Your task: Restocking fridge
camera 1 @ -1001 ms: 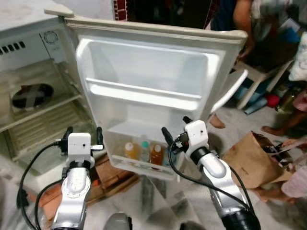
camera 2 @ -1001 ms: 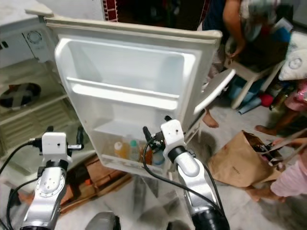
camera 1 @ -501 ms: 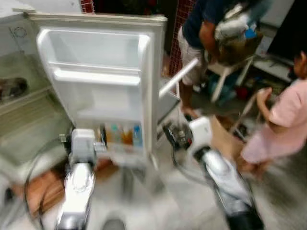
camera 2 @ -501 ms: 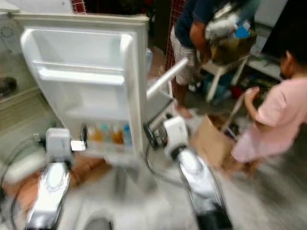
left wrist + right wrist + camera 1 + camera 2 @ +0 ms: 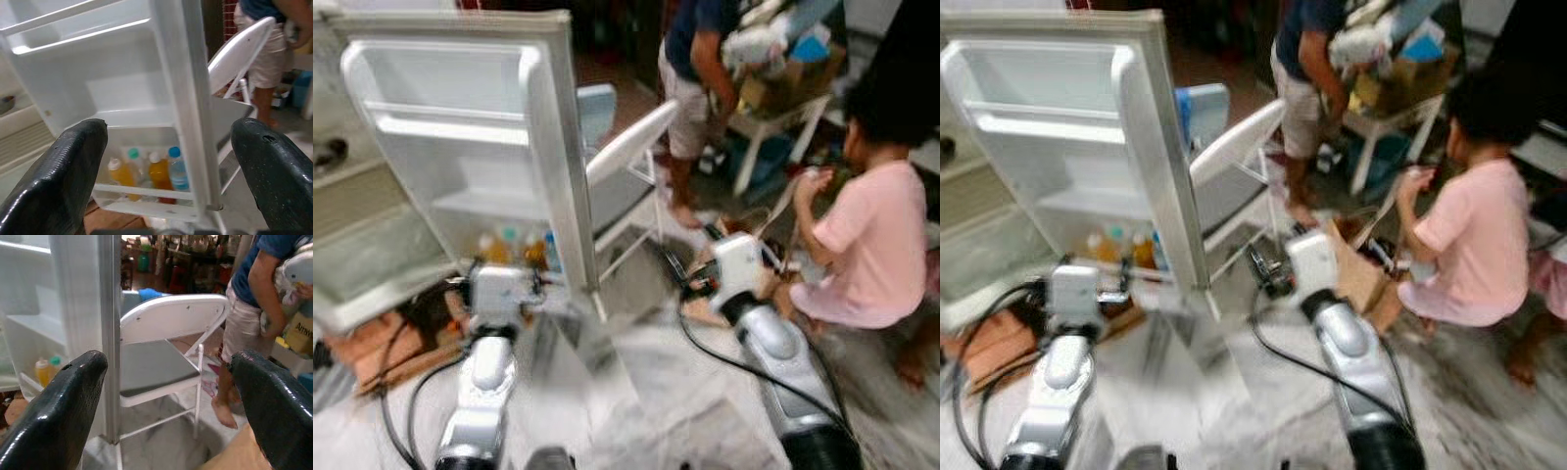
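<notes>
A white folding chair (image 5: 161,357) stands on the marble floor (image 5: 656,392). Behind it a person in a blue shirt (image 5: 700,69) bends over a cluttered stool, and a child in pink (image 5: 871,245) crouches near a brown paper bag (image 5: 1361,279).

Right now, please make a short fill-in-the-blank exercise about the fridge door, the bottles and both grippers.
1. The fridge door stands ____.
2. The bottles stand on the ____ shelf of the door.
3. The fingers of the left gripper are ____, with nothing between them.
4. The right gripper looks at a white folding ____.

Missing words: open; lowest; open; chair
</notes>
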`<state>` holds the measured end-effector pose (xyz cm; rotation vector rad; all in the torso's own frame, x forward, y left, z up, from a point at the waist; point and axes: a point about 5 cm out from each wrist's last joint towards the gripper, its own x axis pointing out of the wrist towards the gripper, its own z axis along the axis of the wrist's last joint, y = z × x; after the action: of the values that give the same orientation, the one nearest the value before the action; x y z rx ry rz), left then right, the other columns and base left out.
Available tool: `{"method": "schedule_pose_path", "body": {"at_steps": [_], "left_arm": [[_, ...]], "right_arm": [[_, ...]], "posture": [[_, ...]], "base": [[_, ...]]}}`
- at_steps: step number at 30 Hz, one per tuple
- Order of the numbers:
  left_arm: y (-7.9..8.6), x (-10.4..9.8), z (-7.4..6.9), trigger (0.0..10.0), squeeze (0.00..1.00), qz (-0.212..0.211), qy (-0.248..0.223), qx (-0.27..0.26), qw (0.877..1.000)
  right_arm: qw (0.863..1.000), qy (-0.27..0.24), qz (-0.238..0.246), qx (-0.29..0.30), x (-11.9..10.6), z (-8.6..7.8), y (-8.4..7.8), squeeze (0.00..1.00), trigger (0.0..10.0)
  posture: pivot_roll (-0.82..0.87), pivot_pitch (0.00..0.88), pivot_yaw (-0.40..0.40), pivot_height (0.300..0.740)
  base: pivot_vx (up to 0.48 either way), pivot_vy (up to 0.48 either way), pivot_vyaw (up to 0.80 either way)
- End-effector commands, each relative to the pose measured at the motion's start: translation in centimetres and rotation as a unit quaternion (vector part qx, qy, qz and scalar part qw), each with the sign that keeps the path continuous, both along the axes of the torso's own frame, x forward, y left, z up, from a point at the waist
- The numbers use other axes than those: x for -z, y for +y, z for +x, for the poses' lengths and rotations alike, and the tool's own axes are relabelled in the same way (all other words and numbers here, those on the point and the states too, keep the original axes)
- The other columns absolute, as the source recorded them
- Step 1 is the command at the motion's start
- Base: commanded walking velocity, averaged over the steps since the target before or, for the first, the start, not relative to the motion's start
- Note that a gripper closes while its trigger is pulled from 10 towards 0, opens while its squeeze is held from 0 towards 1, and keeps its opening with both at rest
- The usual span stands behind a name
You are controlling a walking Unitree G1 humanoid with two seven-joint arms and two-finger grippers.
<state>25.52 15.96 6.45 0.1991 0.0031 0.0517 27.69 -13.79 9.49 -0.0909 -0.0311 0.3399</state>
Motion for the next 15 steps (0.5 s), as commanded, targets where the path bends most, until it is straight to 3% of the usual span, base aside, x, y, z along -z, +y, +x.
{"method": "schedule_pose_path", "body": {"at_steps": [1, 15], "left_arm": [[1.37, -0.06, -0.06, 10.0, 0.0, 0.01, 0.0, -0.016, 1.0], [1.31, -0.2, -0.03, 10.0, 0.0, 0.016, -0.001, -0.01, 1.0]], "right_arm": [[1.0, -0.024, 0.006, -0.015, -1.03, 0.48, 1.28, 0.0, 10.0], [0.999, -0.041, 0.016, -0.003, -1.76, 1.23, 0.95, 0.0, 10.0]], "posture": [[0.05, 0.02, 0.016, 0.74], [0.06, 0.026, 0.014, 0.74]], "base": [[0.0, 0.0, 0.66], [0.0, -0.035, 0.62]]}}
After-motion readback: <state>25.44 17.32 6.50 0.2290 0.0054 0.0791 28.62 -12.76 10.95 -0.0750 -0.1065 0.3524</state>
